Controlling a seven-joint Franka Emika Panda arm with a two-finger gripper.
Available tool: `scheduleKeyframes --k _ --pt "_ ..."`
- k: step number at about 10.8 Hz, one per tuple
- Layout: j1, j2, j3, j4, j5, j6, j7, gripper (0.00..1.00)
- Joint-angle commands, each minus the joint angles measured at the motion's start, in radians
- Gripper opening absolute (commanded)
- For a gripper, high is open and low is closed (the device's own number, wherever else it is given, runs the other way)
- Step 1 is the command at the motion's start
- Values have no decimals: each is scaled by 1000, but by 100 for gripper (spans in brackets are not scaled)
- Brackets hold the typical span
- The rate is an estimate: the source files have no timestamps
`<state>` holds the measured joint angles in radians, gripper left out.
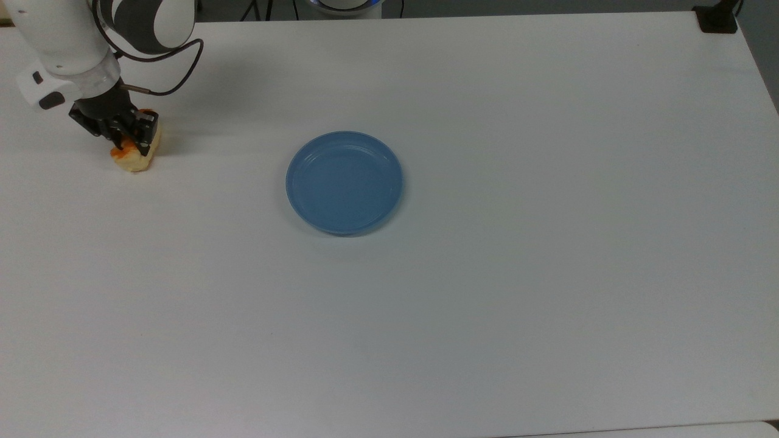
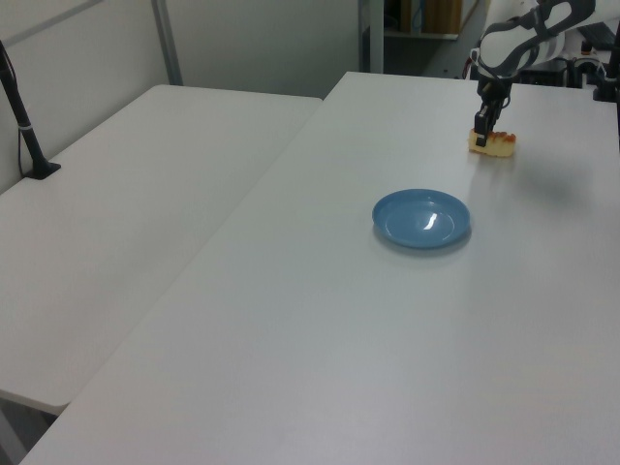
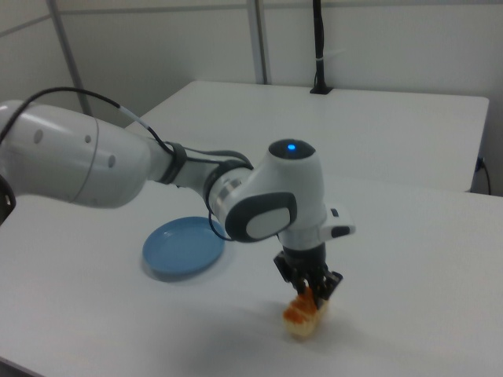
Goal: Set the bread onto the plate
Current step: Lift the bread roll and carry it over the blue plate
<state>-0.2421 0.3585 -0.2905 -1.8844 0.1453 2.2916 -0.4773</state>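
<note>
- The bread [image 1: 135, 159] sits on the white table [image 1: 487, 304] near the top view's left edge, well apart from the plate [image 1: 344, 182].
- The claw [image 1: 125, 135] is down over the bread, its black fingers [image 3: 302, 289] pressed against the bread's sides, pinching it.
- In the right view, the bread [image 3: 302, 318] appears about level, its far part between the fingers and the pale underside toward the table; whether it still touches the table I cannot tell.
- In the left view, the claw [image 2: 481, 129] stands upright over the bread [image 2: 493, 143] at the far end of the table.
- The plate [image 2: 421, 218] lies flat near the middle of the table, nothing on it.
- The white arm [image 3: 157, 173] reaches in from the right view's left, passing above the plate [image 3: 182, 247], with a black cable [image 1: 176, 67] looping beside its wrist.
- A second white table [image 2: 126, 213] stands just beside the first, on the left view's left, with a black post [image 2: 24, 126] mounted on it.
</note>
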Motion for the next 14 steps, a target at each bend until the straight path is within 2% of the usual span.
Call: scheduleKeyframes --k 1,2,3,4,6,8,14 --pt "14 -191 100 -5 2 -187 63 36" --pt "14 -232 166 -4 0 -222 128 36" --pt "15 -251 259 -2 -16 -227 251 36" --pt "17 -250 333 -2 -54 -225 358 36" --pt "52 -225 430 -2 -125 -219 558 31" --pt "96 -196 462 -4 -154 -213 673 31" --pt "164 -35 465 -2 -308 -48 882 32"
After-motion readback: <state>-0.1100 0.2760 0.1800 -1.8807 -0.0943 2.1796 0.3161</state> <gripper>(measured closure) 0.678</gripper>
